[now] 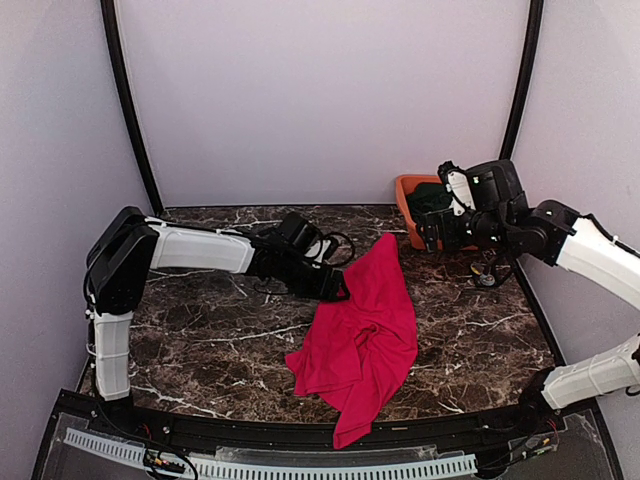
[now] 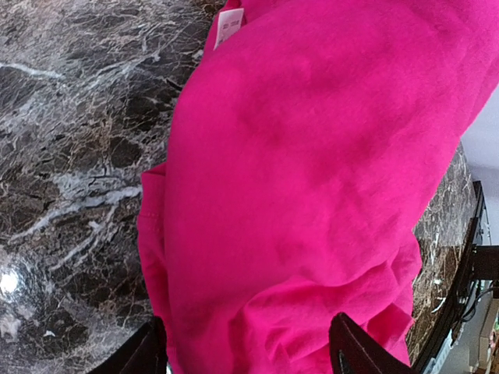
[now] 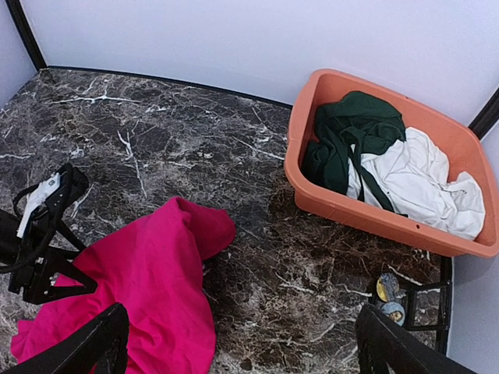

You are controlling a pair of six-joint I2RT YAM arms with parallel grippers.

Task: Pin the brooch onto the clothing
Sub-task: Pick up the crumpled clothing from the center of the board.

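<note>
The clothing (image 1: 365, 330), a bright red T-shirt, lies crumpled in the middle of the marble table (image 1: 200, 330). It fills most of the left wrist view (image 2: 312, 171), with its white label (image 2: 230, 25) at the top. My left gripper (image 1: 338, 287) (image 2: 249, 354) is low at the shirt's left edge, jaws wide apart with a bunched fold of red cloth between the fingers (image 2: 148, 352). Two small round brooches (image 3: 387, 288) sit on a small black holder in front of the tub, near my right finger. My right gripper (image 1: 440, 238) (image 3: 249, 351) hangs open above the table, holding nothing.
An orange plastic tub (image 3: 366, 214) (image 1: 405, 205) stands at the back right against the wall. It holds a dark green garment (image 3: 351, 128) and a white garment (image 3: 421, 179). White walls close in the table on three sides. The left arm's cables (image 3: 39, 226) lie beside the shirt.
</note>
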